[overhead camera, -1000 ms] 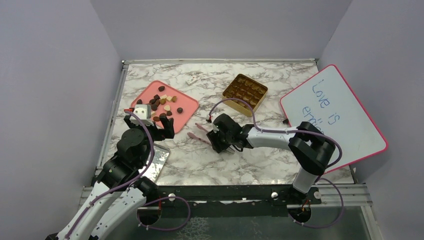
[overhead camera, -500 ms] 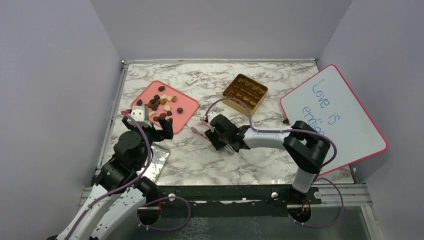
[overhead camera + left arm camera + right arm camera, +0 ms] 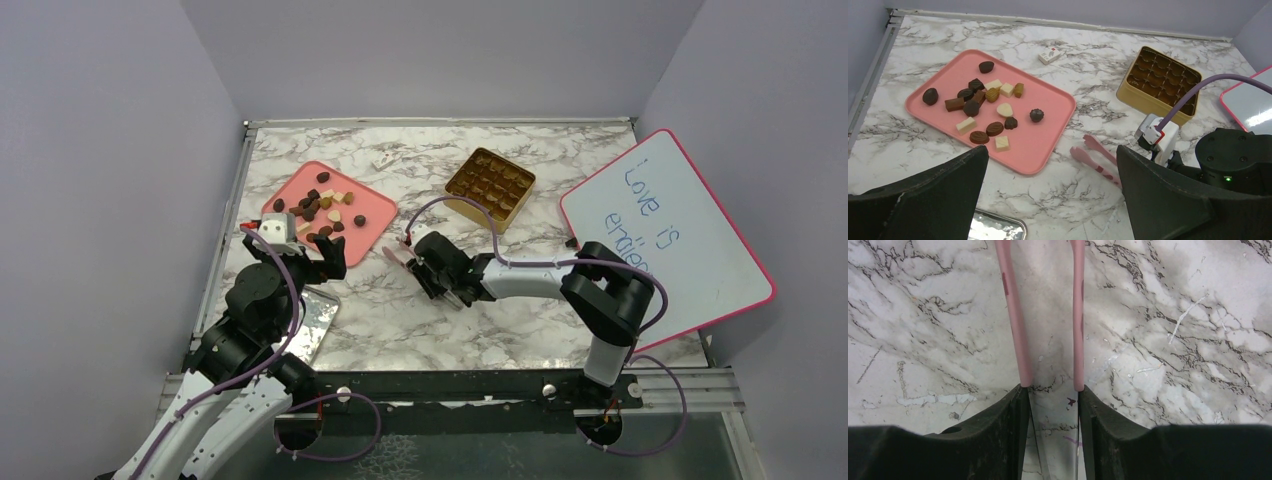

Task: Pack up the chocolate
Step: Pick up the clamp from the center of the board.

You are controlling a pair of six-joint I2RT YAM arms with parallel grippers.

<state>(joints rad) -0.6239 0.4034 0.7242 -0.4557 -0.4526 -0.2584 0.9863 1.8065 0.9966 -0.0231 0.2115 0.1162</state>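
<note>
Tweezers (image 3: 1078,315) are sitting pinched in our right gripper's (image 3: 1051,390) narrow jaws (for lifting chocolate (image 3: 971,107), we judge) while our left gripper (image 3: 1052,165) is hanging wide.

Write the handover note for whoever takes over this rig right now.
Left gripper: open, hovering by the near edge of the pink rectangular tray.
Right gripper: bracketing both arms of the pink plastic tweezers on the marble table; firm grip unconfirmed.
Chocolates: small brown and cream pieces, all loose on the tray.
Square gold gridded box: beyond the tweezers, apparently empty.
Done: nothing packed.
Left: lift tweezers, move every piece into the box.
</note>
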